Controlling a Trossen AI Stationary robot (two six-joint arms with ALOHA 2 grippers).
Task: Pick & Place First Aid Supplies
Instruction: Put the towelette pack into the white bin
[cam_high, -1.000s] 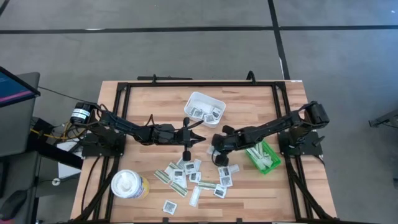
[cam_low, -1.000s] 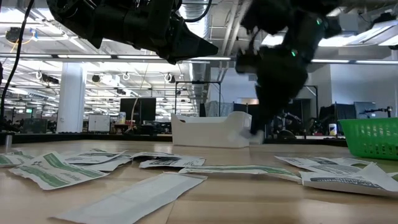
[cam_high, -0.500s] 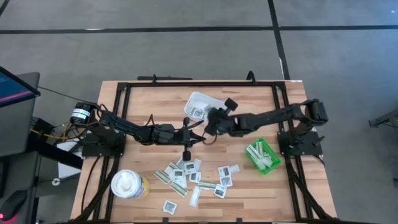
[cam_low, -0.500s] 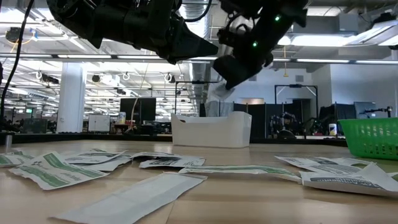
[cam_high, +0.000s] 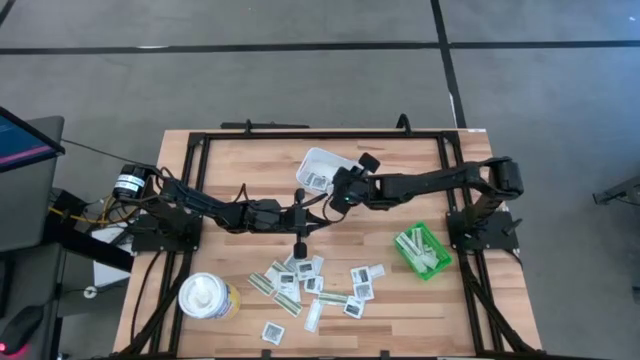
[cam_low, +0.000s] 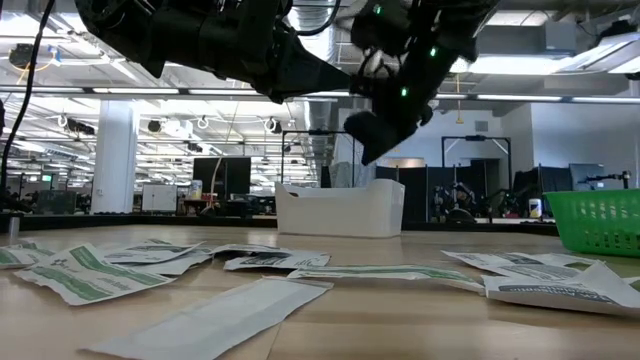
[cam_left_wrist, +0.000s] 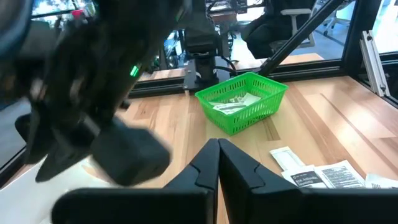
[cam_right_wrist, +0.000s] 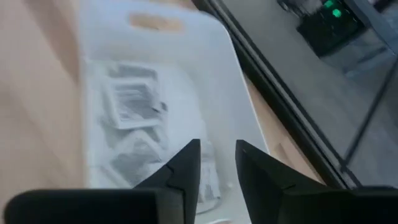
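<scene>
Your right gripper (cam_right_wrist: 214, 163) hangs right over the white tray (cam_high: 313, 160), fingers parted, nothing between them; square packets (cam_right_wrist: 130, 102) lie in it below. That looks like the drop-off; next, go back for the loose packets (cam_high: 310, 285) nearer you on the wooden table (cam_high: 230, 170). Left gripper (cam_left_wrist: 218, 154) waits clenched alongside.

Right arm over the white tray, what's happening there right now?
The right gripper hangs above the white tray with its fingers parted and nothing between them; square packets already lie in the tray below. The left gripper waits shut at mid-table, holding nothing. More first aid packets lie scattered on the table's near side, and narrow strips sit in the green bin.
</scene>
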